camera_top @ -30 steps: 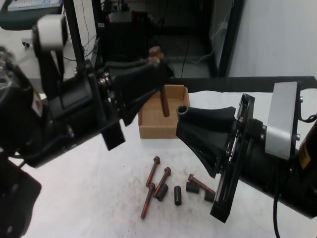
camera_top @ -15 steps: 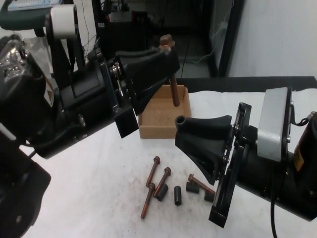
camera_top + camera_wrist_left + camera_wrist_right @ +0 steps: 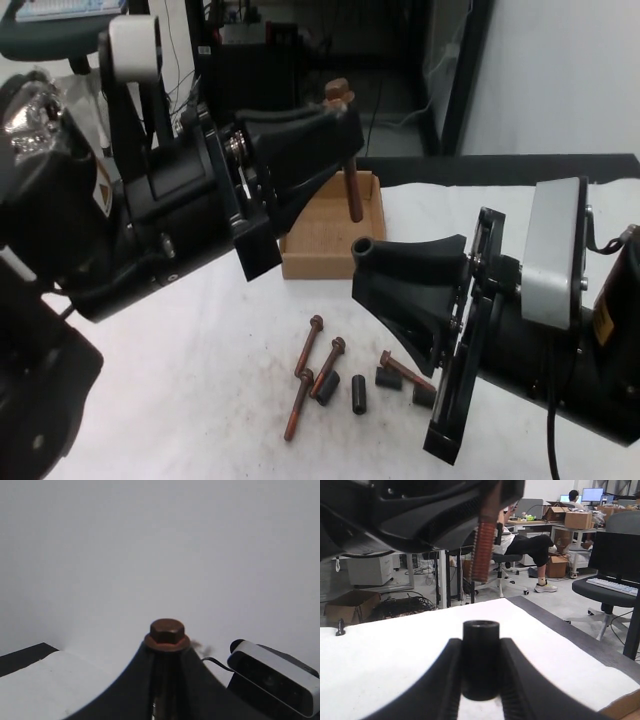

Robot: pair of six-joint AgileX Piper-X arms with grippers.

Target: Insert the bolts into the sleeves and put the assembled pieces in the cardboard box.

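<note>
Bolt (image 3: pixel 353 195), rust-coloured, held upright with its hexagonal head on top and its threaded end pointing down. The left gripper (image 3: pixel 345 120) is closed on the shank just under the head; in the left wrist view the head (image 3: pixel 167 631) sits directly above the two dark fingers. Sleeve (image 3: pixel 364 246), a short black tube, stands upright with its open bore facing up, clamped between the fingers of the right gripper (image 3: pixel 372 256). In the right wrist view the threaded end of the bolt (image 3: pixel 482 550) hangs above the sleeve (image 3: pixel 481 655), with a clear gap between them; the bolt has not entered the bore. Both pieces are raised off the worktop (image 3: pixel 180 380). Cardboard box (image 3: pixel 300 268), open at the top, stands on the worktop behind the two grippers. Nearer the camera lie four loose bolts (image 3: pixel 310 346) and four loose sleeves (image 3: pixel 358 394), gathered in one cluster, some touching one another.
</note>
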